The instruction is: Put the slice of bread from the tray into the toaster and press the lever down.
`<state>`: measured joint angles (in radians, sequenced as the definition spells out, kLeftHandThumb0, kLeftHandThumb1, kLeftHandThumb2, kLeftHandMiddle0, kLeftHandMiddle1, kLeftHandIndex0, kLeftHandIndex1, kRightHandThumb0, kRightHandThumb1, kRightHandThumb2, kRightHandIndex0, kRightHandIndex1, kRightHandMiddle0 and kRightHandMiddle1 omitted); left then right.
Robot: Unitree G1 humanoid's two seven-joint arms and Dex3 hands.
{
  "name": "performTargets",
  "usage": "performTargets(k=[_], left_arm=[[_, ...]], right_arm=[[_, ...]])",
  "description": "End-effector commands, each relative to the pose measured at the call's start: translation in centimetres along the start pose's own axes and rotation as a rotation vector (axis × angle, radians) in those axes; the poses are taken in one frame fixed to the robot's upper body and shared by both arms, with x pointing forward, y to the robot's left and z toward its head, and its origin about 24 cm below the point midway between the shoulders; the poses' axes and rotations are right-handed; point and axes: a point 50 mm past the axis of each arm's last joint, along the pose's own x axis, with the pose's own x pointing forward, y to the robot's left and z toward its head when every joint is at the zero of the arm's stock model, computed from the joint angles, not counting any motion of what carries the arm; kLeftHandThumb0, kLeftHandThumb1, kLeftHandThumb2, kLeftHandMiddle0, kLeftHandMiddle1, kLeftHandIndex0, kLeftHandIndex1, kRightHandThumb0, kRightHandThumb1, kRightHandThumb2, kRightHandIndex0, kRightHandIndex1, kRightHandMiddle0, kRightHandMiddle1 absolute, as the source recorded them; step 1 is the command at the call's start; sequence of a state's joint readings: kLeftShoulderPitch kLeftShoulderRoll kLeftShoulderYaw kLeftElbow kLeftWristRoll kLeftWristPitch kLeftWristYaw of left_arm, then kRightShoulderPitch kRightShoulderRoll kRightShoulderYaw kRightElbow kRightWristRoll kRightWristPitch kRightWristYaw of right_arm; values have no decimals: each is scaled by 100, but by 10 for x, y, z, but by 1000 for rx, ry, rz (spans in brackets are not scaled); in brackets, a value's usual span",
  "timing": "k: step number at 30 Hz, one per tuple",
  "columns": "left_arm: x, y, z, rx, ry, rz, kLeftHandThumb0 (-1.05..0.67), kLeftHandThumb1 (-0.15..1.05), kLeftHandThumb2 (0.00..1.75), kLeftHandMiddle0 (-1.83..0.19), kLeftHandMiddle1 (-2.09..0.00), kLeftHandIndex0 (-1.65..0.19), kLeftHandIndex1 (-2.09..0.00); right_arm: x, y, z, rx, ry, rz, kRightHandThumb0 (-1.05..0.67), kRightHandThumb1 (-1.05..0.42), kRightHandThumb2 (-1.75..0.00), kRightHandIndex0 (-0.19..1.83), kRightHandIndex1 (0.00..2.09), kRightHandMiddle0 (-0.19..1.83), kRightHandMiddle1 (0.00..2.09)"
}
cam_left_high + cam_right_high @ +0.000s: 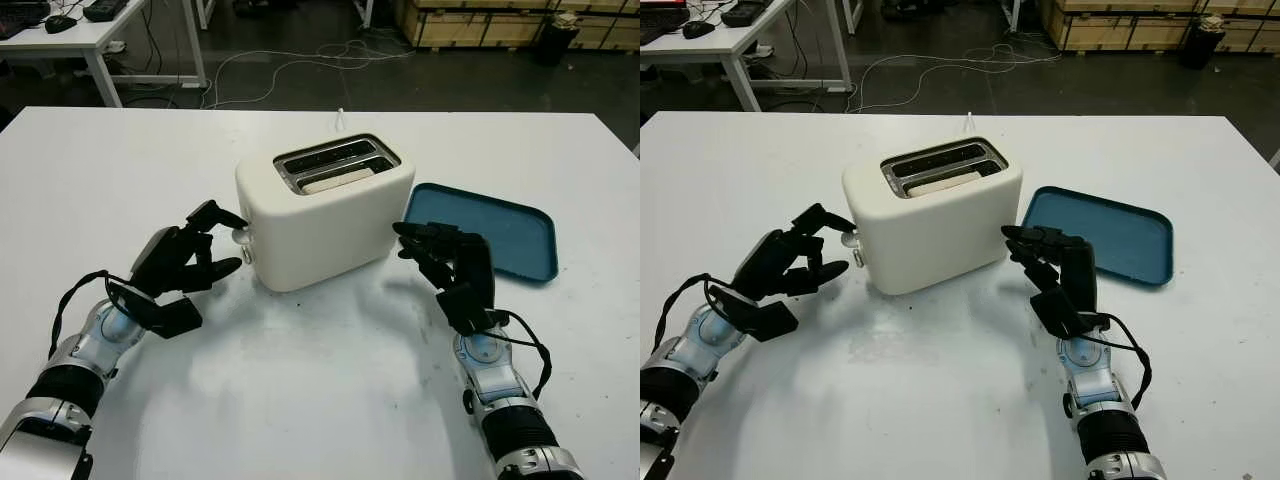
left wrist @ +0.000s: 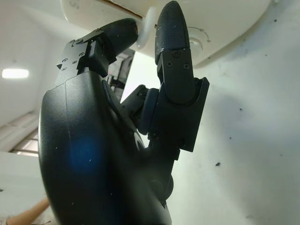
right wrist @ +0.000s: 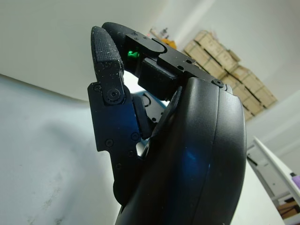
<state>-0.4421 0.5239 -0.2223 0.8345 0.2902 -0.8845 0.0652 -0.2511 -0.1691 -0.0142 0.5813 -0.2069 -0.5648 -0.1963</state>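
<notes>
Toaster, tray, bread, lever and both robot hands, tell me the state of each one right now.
Toaster: upright on the table.
Slice of bread: inside the nearer slot.
Tray: empty, beside the toaster.
Lever: left robot hand's fingers on it.
Left robot hand: at the lever.
Right robot hand: mostly closed, by the toaster's side.

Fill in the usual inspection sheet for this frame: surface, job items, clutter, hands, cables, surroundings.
Surface: white table, faint scuffs.
Job's things: toaster upright, bread slice sitting in its front slot; lever on the end facing the left hand; blue tray empty beside it.
Clutter: nothing seen.
Hands: left hand at the lever, fingers around it; right hand mostly closed by the toaster's other end.
Cables: white cord on the floor behind.
Surroundings: desk, wooden crates.
</notes>
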Motion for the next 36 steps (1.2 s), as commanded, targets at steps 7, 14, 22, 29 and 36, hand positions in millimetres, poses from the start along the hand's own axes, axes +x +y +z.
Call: performTargets(k=[7,14,22,29,36], left_arm=[[7,-13,8,48,-49,-65,-74,92,54,-102,-174,-92,-158],[13,-12,13,86,-83,-55,-74,92,59,-100,-175,-84,-174],[16,-13,14,98,-85,-59,-75,92,59,-103,-175,-86,-175],[19,-13,17,101,-87,-45,-74,92,57,-106,-175,-89,-175],[19,-25,13,68,-31,-34,-74,92,58,-112,-175,-98,-175]], right_arm=[[3,2,3,21,-13,-14,-54,-92,-2,99,91,123,0],[2,2,3,31,-8,-18,-54,-92,-2,99,90,123,0],[2,2,3,24,-14,-16,-54,-92,-3,99,89,123,0],[2,2,3,30,-4,-18,-54,-92,-3,100,89,123,0],[1,2,3,29,-5,-21,-54,-92,-3,99,89,123,0]])
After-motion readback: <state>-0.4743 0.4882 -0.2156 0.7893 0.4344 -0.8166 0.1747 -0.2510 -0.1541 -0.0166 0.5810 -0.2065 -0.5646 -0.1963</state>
